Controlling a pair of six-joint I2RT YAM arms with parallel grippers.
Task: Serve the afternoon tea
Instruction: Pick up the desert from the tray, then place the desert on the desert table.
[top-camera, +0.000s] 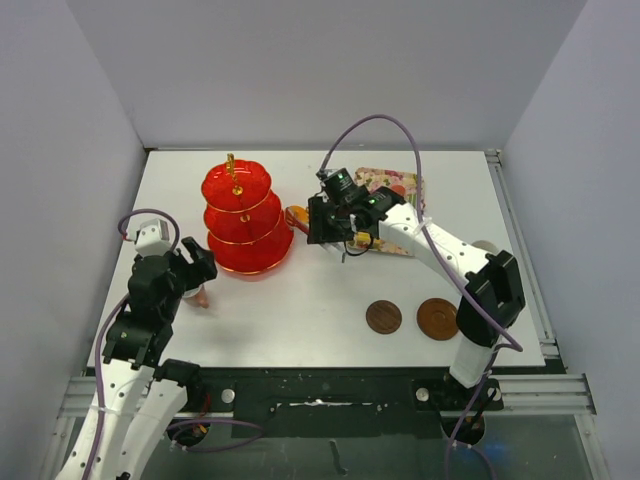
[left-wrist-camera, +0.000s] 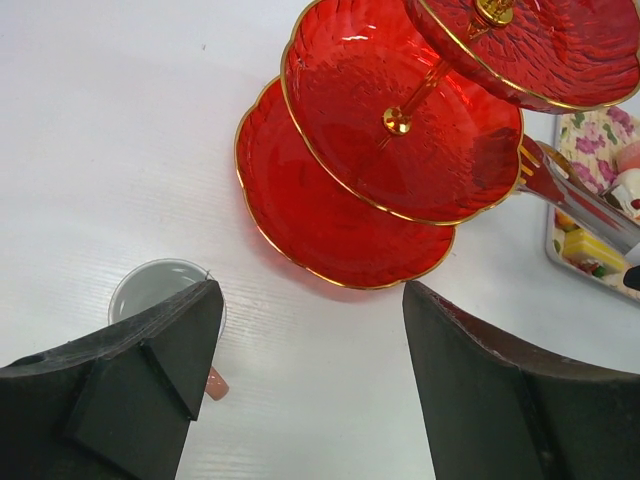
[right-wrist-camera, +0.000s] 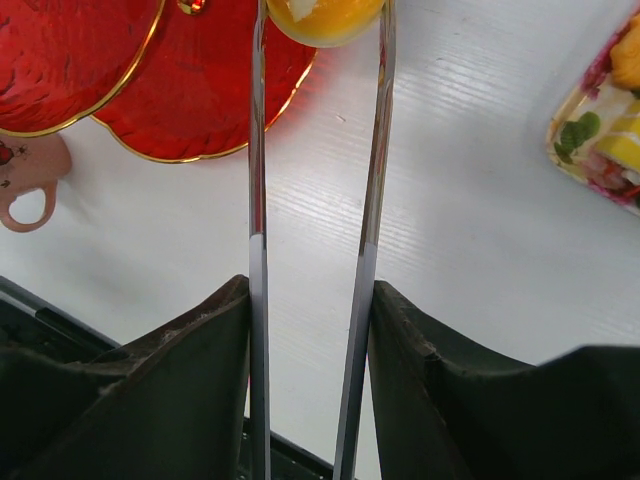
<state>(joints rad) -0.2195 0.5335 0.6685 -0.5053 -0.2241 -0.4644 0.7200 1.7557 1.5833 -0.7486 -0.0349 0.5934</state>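
Note:
The red three-tier stand (top-camera: 243, 220) with a gold handle stands at the back left, its tiers empty in the left wrist view (left-wrist-camera: 400, 130). My right gripper (top-camera: 322, 222) is shut on metal tongs (right-wrist-camera: 258, 150). The tong tips hold a yellow-orange cake (right-wrist-camera: 322, 18) beside the stand's lowest tier (right-wrist-camera: 200, 90). My left gripper (left-wrist-camera: 310, 300) is open and empty, above the pink cup (left-wrist-camera: 160, 290), which stands in front of the stand (top-camera: 201, 296). Two brown saucers (top-camera: 383, 317) (top-camera: 437, 319) lie at the front right.
A floral tray (top-camera: 392, 190) with several sweets sits behind my right arm; it also shows in the right wrist view (right-wrist-camera: 600, 130). A pale round rim (top-camera: 484, 245) peeks past the right elbow; I cannot tell what it is. Grey walls close three sides.

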